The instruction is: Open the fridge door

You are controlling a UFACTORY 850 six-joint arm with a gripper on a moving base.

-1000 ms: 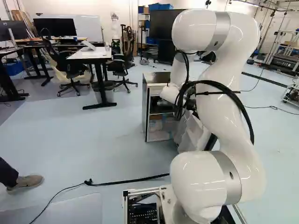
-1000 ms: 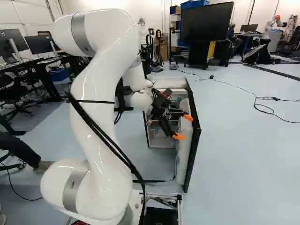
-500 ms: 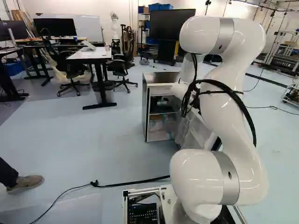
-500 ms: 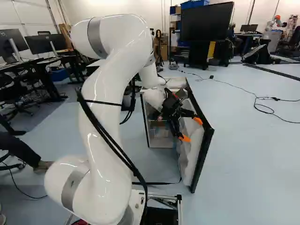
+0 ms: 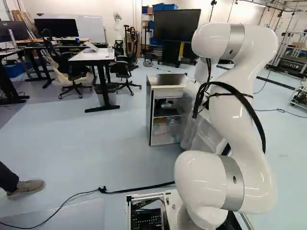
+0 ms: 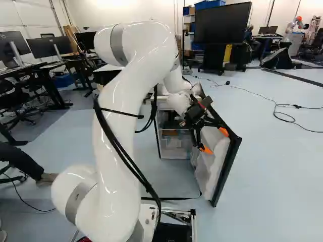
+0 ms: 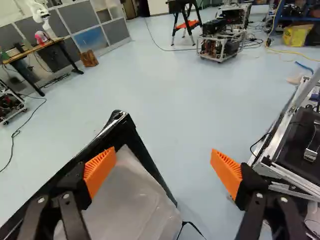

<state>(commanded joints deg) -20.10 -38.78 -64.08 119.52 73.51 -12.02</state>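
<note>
"Fridge door, the white padded panel with black frame (image 6: 211, 164), where does it stand now?"

"It stands wide out on the right side of the white box-shaped fridge body (image 5: 169, 91), and its free edge reaches to the near side. Behind it I see the shelves inside, so the door is certainly not closed."

"And the black two-finger gripper (image 7: 162, 161), does it hold the door?"

"No, its fingers are spread far apart. One orange ribbed pad (image 7: 101, 169) is close over the door's inner side, and the black corner of the frame lies ahead, between the two pads. Whether the pad really touches (it would be natural for pushing), I cannot tell."

"Then how far is the task, in your opinion?"

"I judge it nearly finished. The door is unsealed and swung out, and the inside can be reached from the front. What is left, I think, is maybe a small last push from inside towards the right, and after it the white jointed arm (image 6: 118, 91) must go away."

"Is there some danger?"

"A little: when the arm leaves, a finger could catch the frame and pull the door back."
</note>
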